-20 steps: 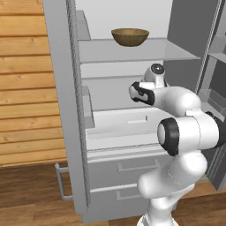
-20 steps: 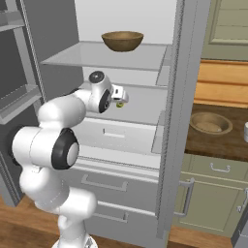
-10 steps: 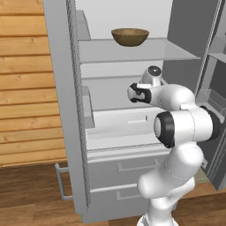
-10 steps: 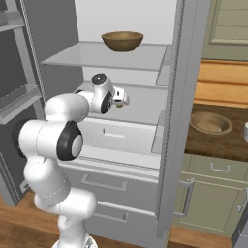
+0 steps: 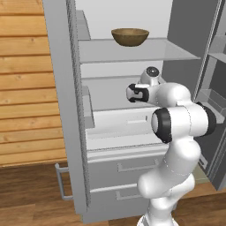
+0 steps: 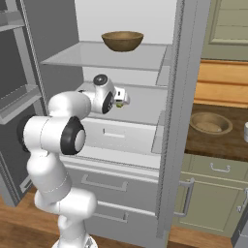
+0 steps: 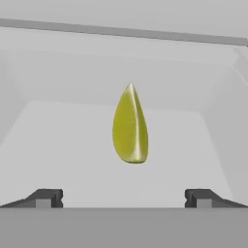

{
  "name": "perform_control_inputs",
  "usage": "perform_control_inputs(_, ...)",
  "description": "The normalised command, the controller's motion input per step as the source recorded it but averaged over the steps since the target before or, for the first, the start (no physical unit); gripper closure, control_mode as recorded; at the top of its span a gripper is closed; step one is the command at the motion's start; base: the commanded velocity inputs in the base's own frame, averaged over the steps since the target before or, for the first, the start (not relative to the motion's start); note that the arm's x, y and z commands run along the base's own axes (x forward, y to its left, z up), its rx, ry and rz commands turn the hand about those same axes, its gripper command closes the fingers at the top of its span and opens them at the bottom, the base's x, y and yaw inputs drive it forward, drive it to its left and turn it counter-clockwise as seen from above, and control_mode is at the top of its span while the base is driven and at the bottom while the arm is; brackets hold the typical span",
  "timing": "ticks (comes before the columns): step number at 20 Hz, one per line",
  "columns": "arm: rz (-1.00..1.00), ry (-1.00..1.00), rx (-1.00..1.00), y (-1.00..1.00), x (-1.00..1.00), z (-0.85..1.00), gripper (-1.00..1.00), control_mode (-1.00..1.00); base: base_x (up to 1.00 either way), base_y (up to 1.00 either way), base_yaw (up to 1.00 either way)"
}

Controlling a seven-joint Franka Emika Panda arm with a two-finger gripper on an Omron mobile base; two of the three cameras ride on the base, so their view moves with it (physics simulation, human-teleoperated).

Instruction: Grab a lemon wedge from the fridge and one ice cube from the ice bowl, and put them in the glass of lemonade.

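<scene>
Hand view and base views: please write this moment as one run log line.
phase: reaching into fridge | gripper: open, empty | lemon wedge: on shelf, ahead between fingertips, not touched

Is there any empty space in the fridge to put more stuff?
Yes. The top shelf is bare on both sides of the brown bowl. The shelf below is bare all around the lemon wedge, but the open gripper is reaching in at its front.

The fridge (image 5: 70,110) stands open, with its grey door edge at the left. A dark brown bowl (image 5: 129,36) sits on the upper glass shelf. The white arm reaches into the middle shelf. Two drawers are below, and wooden wall panels are at the left.
</scene>
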Motion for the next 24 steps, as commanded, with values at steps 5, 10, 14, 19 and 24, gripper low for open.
perform_control_inputs(5,0.00,0.00,0.00,-0.06,0.45,0.08,-1.00,-1.00,0.00,0.00,0.00)
perform_control_inputs(10,0.00,0.00,0.00,-0.06,0.28,-0.23,-1.00,-1.00,0.00,0.00,0.00)
perform_control_inputs(14,0.00,0.00,0.00,-0.04,0.32,-0.15,-1.00,-1.00,0.00,0.00,0.00)
perform_control_inputs(19,0.00,0.00,0.00,0.00,0.12,-0.03,-1.00,-1.00,0.00,0.00,0.00)
perform_control_inputs(24,0.00,0.00,0.00,0.00,0.21,-0.17,-1.00,-1.00,0.00,0.00,0.00)
